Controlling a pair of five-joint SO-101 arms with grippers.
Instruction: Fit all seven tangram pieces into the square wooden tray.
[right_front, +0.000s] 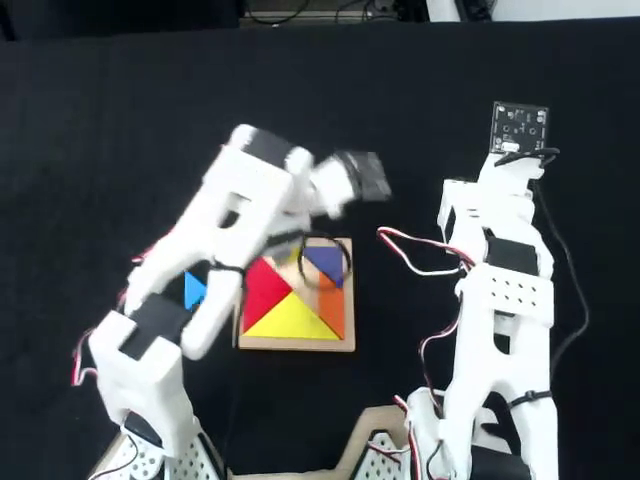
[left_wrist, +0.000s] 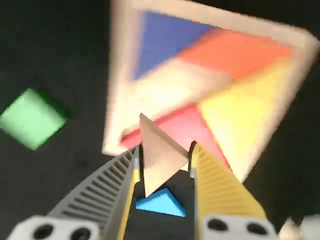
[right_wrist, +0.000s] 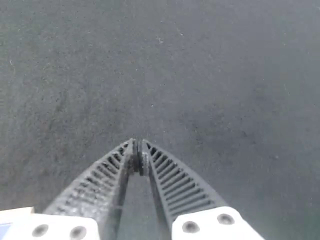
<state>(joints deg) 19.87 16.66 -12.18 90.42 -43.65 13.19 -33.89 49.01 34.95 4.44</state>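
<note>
Left wrist view: tan triangle (left_wrist: 161, 160), clenched in left jaws, is best lowered flat into bare gap in tray (left_wrist: 116, 90); right jaws clenched empty.

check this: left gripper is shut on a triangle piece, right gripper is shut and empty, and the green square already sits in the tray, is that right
Not quite: the green square is not in the tray; the left wrist view shows it on the black table beside it. The left gripper is shut on a triangle piece, the right gripper shut and empty.
</note>
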